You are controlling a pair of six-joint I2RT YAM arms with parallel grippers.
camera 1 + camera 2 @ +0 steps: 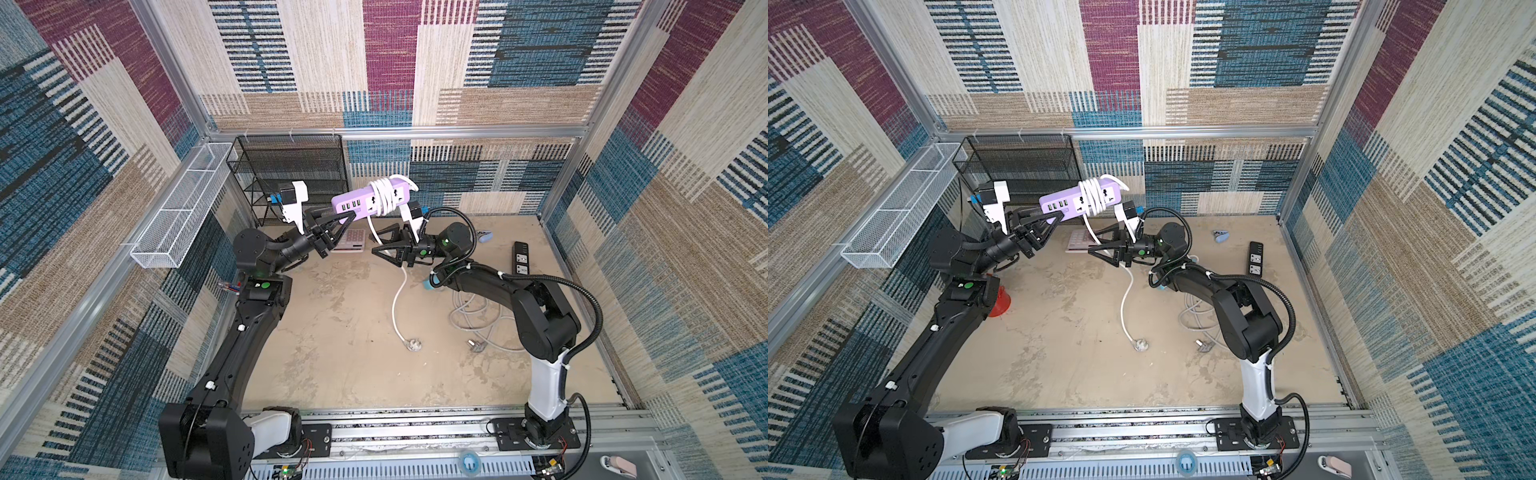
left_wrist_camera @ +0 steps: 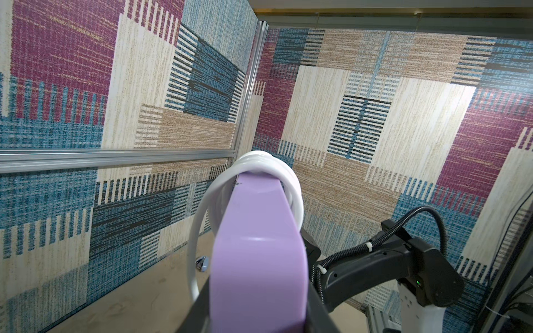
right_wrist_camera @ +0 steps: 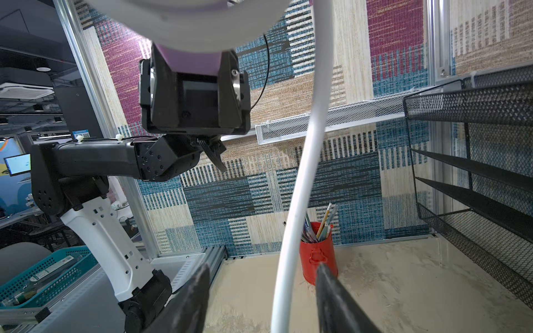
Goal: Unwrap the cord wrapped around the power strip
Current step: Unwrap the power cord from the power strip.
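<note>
Only the right wrist view settles the right fingers (image 3: pixel 331 291). They stand apart with the white cord (image 3: pixel 302 173) running down between them and a gap on either side, so nothing is pinched. In both top views they show only as a black wedge against the hanging cord.

The same wrist view shows the left fingers (image 3: pixel 229 83) clamped on the two sides of the purple power strip (image 3: pixel 196 63). It also shows a red pencil cup (image 3: pixel 317 253) standing on the counter (image 3: pixel 403 288).

The left wrist view alone looks along the strip's back, where the coils loop loosely over its far end.

The top views alone give the whole layout. The strip is held in the air over the far middle of the counter, gripped at its left, USB end and rising to the right. The cord is wound around its right half. The loose tail drops from the coils through the right fingers, which sit just below the strip. It ends at the plug (image 1: pixel 412 345), which lies on the counter near the middle.
</note>
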